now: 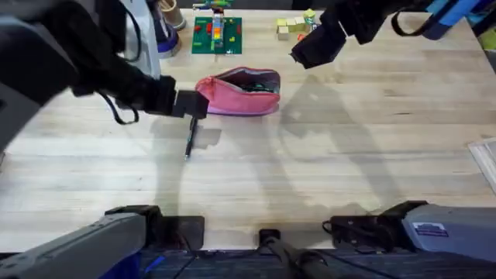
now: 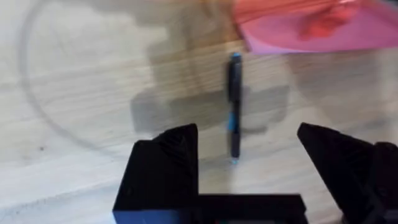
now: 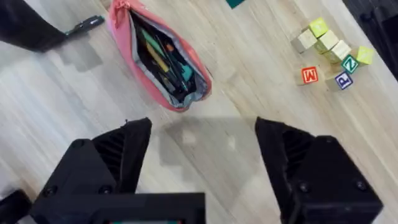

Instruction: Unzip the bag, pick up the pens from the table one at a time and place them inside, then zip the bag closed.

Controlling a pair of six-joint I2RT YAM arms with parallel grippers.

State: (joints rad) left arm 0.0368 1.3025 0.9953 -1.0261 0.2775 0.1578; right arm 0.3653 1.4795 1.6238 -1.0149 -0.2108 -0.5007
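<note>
The left gripper [image 2: 245,165] is hanging over a pen [image 1: 189,146], its fingers wide open and empty. The pen is lying on the surface [image 1: 325,170], at seven o'clock from the open bag [image 1: 236,94]. It should be dropping straight down, one finger each side.

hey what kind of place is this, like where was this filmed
Probably a robot lab or test bench rather than a home. Two arms work over a plain wooden table, and the props look staged: a pink pencil bag, a green brick baseplate and a cluster of lettered blocks.
</note>
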